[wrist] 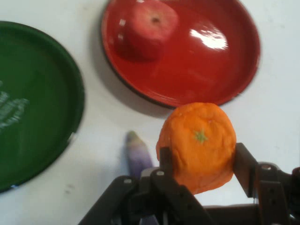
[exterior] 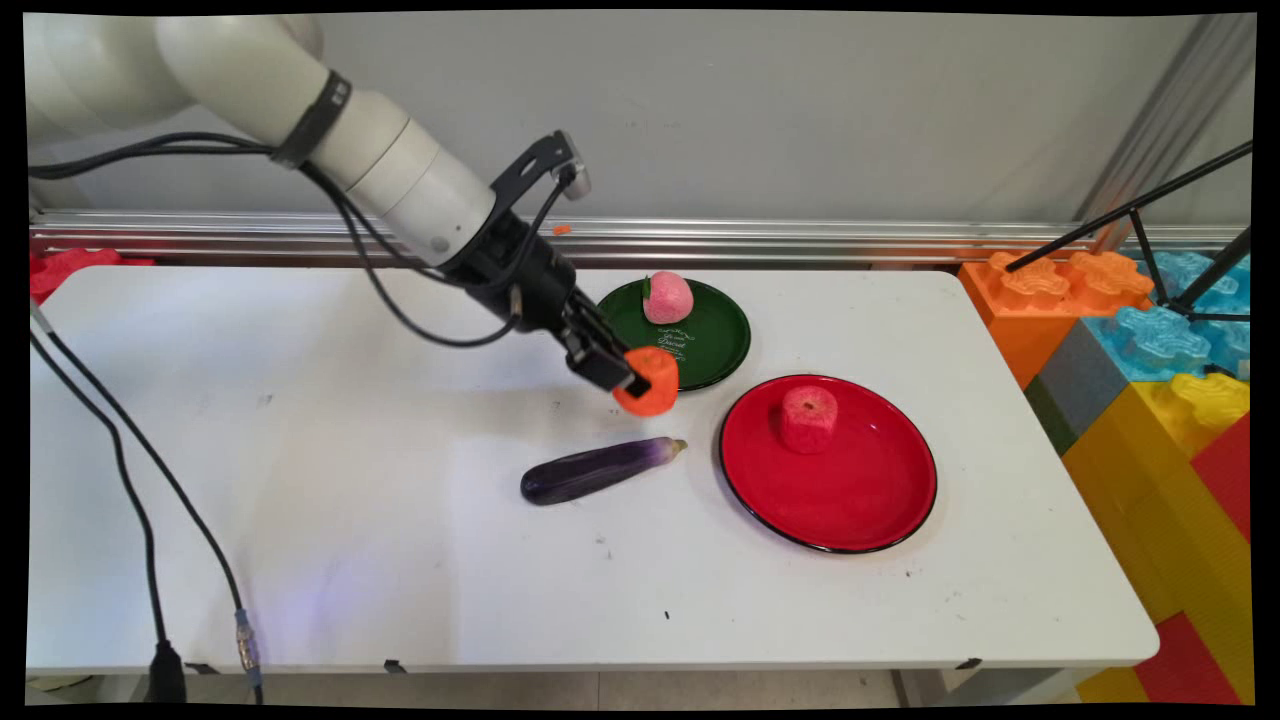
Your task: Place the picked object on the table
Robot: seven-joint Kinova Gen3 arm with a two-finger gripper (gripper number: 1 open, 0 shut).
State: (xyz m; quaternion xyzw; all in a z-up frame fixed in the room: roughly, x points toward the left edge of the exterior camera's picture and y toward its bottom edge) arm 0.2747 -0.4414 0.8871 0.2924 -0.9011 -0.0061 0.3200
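Observation:
My gripper [exterior: 640,380] [wrist: 201,161] is shut on an orange [exterior: 652,383] [wrist: 198,145] and holds it above the table, between the green plate [exterior: 715,340] [wrist: 33,103] and the purple eggplant [exterior: 598,469] [wrist: 138,154]. A pink peach [exterior: 667,297] rests on the green plate. The red plate [exterior: 850,490] [wrist: 206,70] carries a red apple [exterior: 808,418] [wrist: 150,26] and lies to the right of the eggplant. In the hand view the orange shows its green stem mark, with the eggplant's tip to the left of it.
Coloured foam blocks [exterior: 1160,390] stand off the table's right end, with a black tripod [exterior: 1170,230] over them. Black cables [exterior: 140,500] hang down the left side. A metal rail [exterior: 800,235] runs along the back wall.

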